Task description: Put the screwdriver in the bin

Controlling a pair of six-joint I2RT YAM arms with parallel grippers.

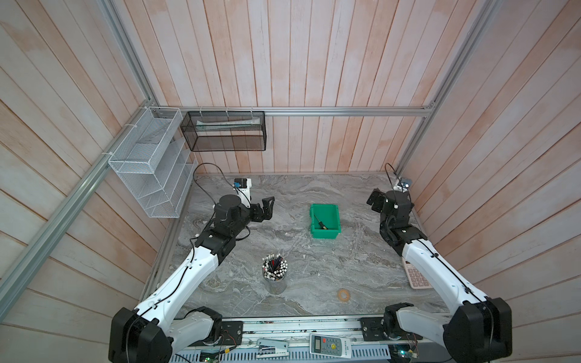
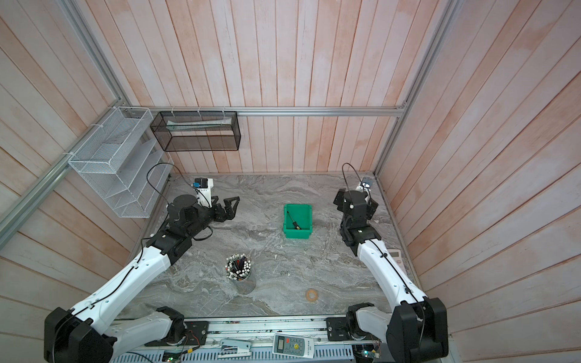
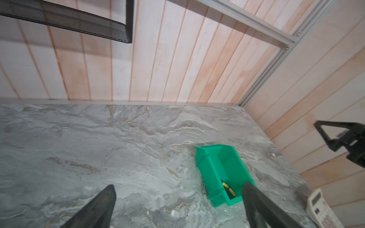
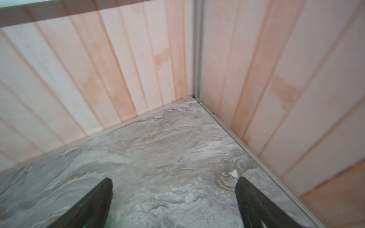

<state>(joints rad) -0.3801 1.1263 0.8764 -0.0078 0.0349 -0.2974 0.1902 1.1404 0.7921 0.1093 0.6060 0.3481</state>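
Observation:
The green bin (image 1: 325,234) (image 2: 297,234) stands on the marble table right of centre in both top views. The screwdriver (image 1: 321,223) (image 2: 294,222) lies slantwise on its floor, and the left wrist view shows its black-and-yellow handle (image 3: 228,188) inside the bin (image 3: 212,171). My left gripper (image 1: 266,206) (image 3: 178,187) hovers left of the bin, open and empty. Off to the bin's right, near the back right corner, my right gripper (image 1: 389,199) (image 4: 173,183) is open, with only bare table between its fingers.
A cup of pens (image 1: 275,270) stands near the table's front middle. A tape ring (image 1: 344,294) lies front right, and a calculator (image 1: 416,276) lies under the right arm. On the walls hang a black mesh basket (image 1: 224,130) and a white wire rack (image 1: 147,163).

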